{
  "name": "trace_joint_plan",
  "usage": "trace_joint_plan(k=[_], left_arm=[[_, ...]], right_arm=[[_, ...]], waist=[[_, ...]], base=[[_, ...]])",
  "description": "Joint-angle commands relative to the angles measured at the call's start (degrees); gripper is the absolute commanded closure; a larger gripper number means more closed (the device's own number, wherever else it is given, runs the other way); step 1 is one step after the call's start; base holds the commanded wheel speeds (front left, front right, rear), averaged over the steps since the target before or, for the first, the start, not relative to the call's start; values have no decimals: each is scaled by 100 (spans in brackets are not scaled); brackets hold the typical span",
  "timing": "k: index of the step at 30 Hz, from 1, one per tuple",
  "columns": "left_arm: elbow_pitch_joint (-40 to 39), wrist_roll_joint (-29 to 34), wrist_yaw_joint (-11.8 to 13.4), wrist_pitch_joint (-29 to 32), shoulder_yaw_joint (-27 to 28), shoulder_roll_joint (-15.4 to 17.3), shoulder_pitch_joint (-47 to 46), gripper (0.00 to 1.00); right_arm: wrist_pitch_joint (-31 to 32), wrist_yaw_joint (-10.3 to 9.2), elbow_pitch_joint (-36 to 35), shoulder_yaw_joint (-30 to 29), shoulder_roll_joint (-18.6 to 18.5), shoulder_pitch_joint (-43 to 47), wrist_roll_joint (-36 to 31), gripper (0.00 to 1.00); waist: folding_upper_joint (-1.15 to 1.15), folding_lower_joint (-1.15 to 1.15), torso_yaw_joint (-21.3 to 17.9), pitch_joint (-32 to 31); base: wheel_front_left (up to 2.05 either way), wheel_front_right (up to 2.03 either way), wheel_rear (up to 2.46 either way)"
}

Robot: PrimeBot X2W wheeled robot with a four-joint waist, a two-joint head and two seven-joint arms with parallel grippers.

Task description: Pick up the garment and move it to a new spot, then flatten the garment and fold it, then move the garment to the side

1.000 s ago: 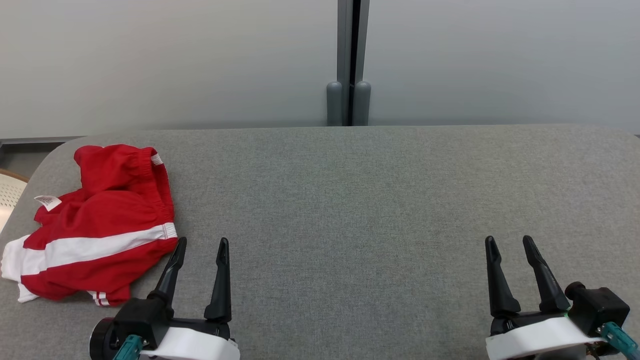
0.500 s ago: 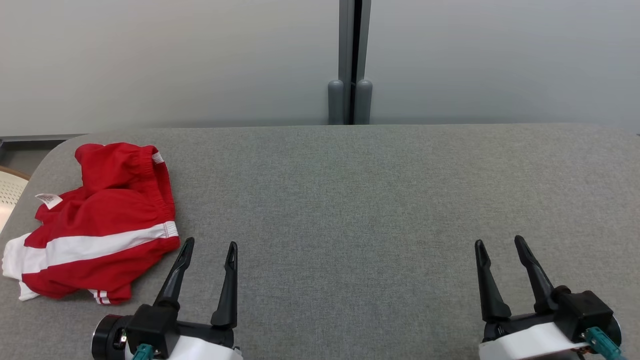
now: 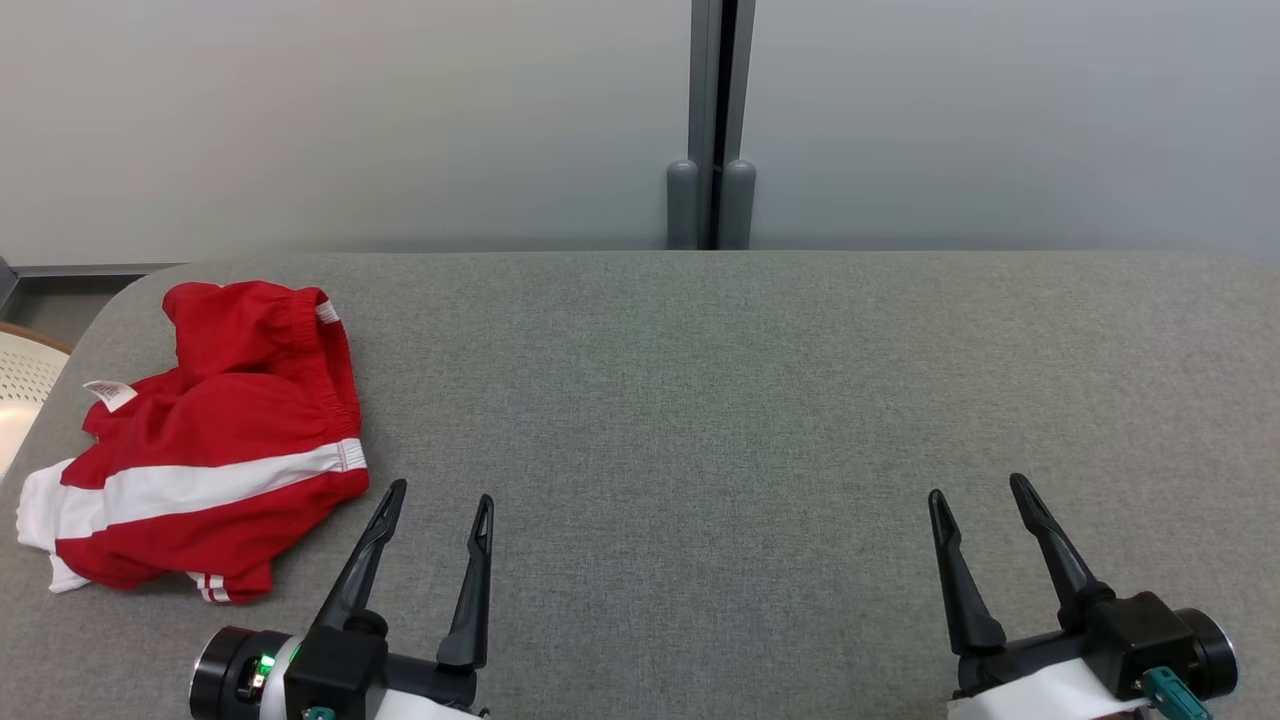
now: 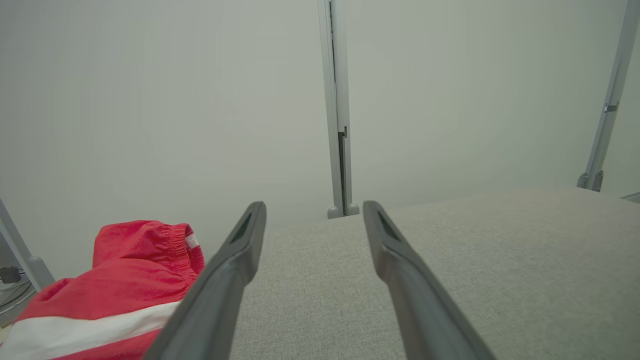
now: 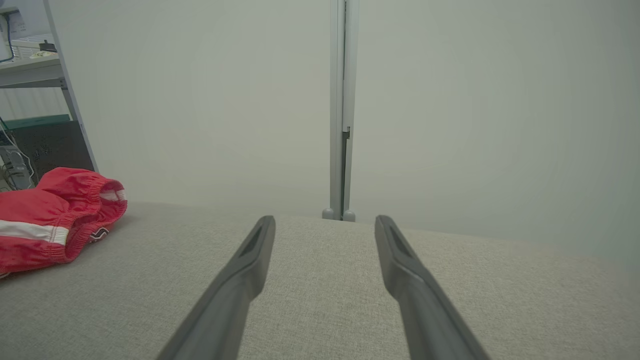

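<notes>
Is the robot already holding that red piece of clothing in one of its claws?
No, the red garment lies crumpled on the grey table, apart from the open left gripper and open right gripper.

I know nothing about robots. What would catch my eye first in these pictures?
A red garment with a white stripe lies crumpled at the left end of the grey table. In the head view, the left gripper sits just beside it without touching, the right gripper far off, both open and empty.
</notes>
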Motion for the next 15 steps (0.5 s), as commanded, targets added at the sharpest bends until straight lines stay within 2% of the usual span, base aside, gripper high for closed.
trace_joint_plan(k=[1,15], left_arm=[[-25,119,-8,-43,3,15,20,0],[57,215,-90,-58,39,-22,106,0]], right_arm=[[-56,-2,-24,-7,-33,65,-115,0],[-66,-2,-61,24,-30,123,-198,0]], waist=[[0,0,11,-4],[0,0,104,-60]], base=[[0,0,0],[0,0,0]])
